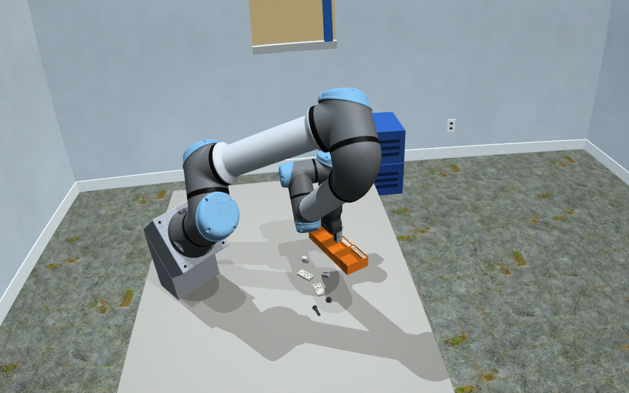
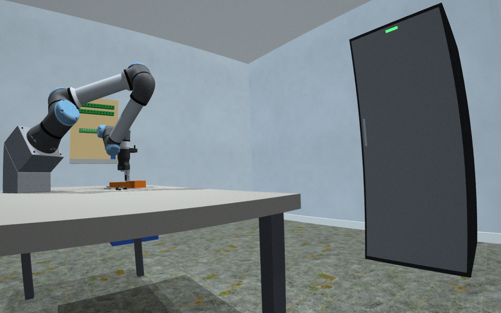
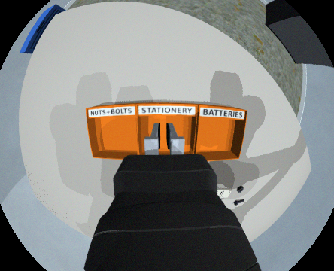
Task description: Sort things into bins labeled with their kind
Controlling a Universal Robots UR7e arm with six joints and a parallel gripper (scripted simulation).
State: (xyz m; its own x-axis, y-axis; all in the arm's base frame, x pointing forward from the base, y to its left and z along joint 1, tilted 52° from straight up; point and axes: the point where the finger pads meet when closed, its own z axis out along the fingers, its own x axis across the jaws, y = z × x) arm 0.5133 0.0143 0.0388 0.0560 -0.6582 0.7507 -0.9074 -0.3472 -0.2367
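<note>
Gripper over the stationery bin, fingers slightly apart, nothing between. Bolt on the table, unsorted. I judge sorting barely begun; next, I must travel and grasp.
</note>
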